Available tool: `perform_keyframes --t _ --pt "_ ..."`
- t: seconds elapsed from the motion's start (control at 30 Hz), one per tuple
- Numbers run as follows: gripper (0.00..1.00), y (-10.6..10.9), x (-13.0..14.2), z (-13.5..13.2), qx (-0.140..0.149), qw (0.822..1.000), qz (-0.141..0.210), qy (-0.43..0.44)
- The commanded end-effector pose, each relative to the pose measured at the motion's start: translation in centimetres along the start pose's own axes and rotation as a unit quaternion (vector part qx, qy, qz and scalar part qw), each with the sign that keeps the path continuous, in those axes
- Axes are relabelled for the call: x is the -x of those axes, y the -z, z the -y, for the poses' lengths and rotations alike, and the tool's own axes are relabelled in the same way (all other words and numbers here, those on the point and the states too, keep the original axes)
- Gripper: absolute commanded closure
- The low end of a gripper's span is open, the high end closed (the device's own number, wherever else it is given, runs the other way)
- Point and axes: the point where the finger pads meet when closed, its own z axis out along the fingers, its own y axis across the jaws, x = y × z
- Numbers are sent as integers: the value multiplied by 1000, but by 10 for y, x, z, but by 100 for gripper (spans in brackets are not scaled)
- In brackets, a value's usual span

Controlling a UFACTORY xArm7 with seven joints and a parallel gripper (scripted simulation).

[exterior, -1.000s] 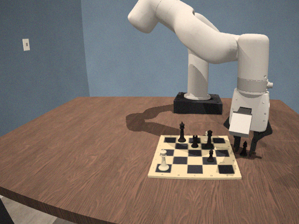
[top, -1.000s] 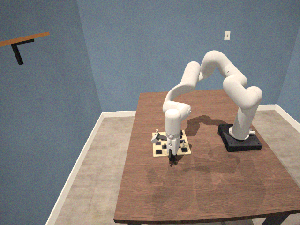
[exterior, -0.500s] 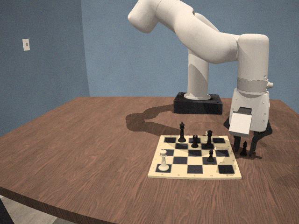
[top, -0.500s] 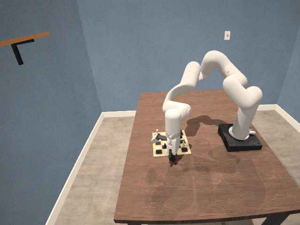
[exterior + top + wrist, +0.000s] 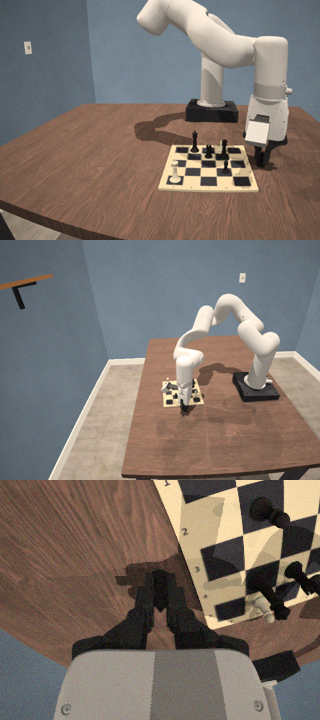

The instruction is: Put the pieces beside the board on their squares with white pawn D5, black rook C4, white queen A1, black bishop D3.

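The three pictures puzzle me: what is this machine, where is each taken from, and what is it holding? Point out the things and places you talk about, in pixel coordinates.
It is a jointed robot arm [image 5: 204, 320] [image 5: 219, 43] ending in a claw [image 5: 184, 407] [image 5: 262, 164] [image 5: 160, 585]. The top picture looks down from high up; the exterior one faces the arm across the table [image 5: 219, 446] [image 5: 77, 167] [image 5: 75, 540]; the wrist one looks past the claw from just above it. On the table lies a chessboard [image 5: 165, 404] [image 5: 206, 190] [image 5: 190, 552] with several pieces, including a white queen [image 5: 167, 380] [image 5: 174, 171] at one corner. Beside the board, the claw is closed on a black bishop [image 5: 262, 156] [image 5: 160, 597].

the gripper [image 5: 184, 406] [image 5: 262, 161] [image 5: 160, 585] has closed around the black bishop [image 5: 262, 157] [image 5: 160, 592].
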Motion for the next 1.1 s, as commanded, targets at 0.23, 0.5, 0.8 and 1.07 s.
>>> perform_keyframes --t 0.23,0.5,0.8,1.07 --pt "100 2 -1 1 -1 1000 -2 0" --pt "100 2 -1 1 -1 1000 -2 0" --pt "100 2 -1 1 -1 1000 -2 0" --pt "100 29 -1 1 -1 1000 -2 0"
